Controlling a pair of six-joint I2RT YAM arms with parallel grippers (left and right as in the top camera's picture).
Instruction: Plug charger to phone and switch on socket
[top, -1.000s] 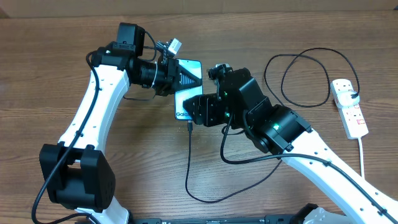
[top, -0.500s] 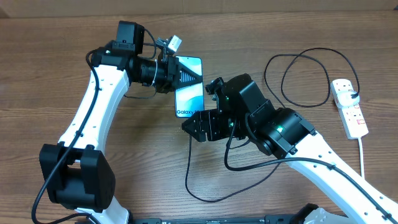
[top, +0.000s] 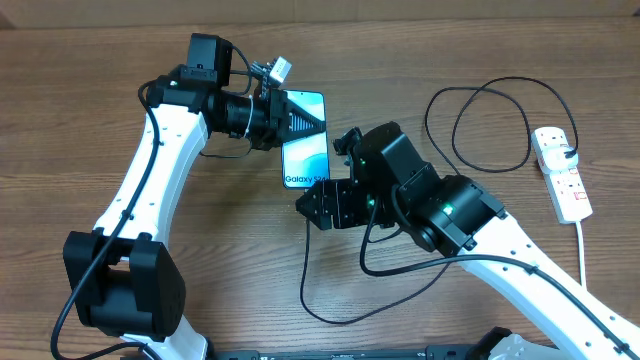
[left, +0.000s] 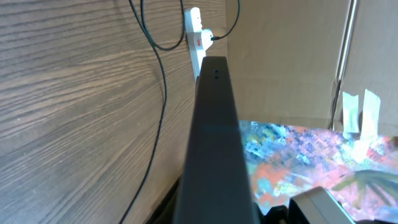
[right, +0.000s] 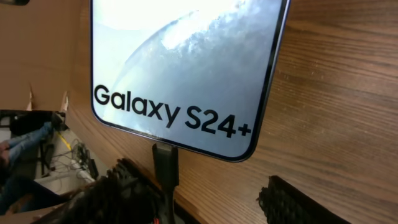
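The phone (top: 305, 152) is held up above the wooden table, screen lit; the right wrist view shows it reading "Galaxy S24+" (right: 186, 56). My left gripper (top: 318, 122) is shut on its far end, and the left wrist view shows the phone edge-on (left: 214, 137). The charger (top: 303, 260) is a thin black cable, and its plug tip (right: 165, 165) sits in the phone's bottom edge. My right gripper (top: 318, 205) is open just below that edge, its fingers (right: 205, 202) wide apart with the plug next to the left one. The socket (top: 563, 173) lies far right, also in the left wrist view (left: 198, 37).
The cable loops near the front edge (top: 330, 320) and again in a wide curve (top: 480, 125) left of the socket. A white cord (top: 583, 250) trails from the socket toward the front. My right arm (top: 450, 215) crosses the table's middle.
My right gripper has drawn back from the phone's bottom edge toward the front. The plug stays in the phone. The left arm has not moved.
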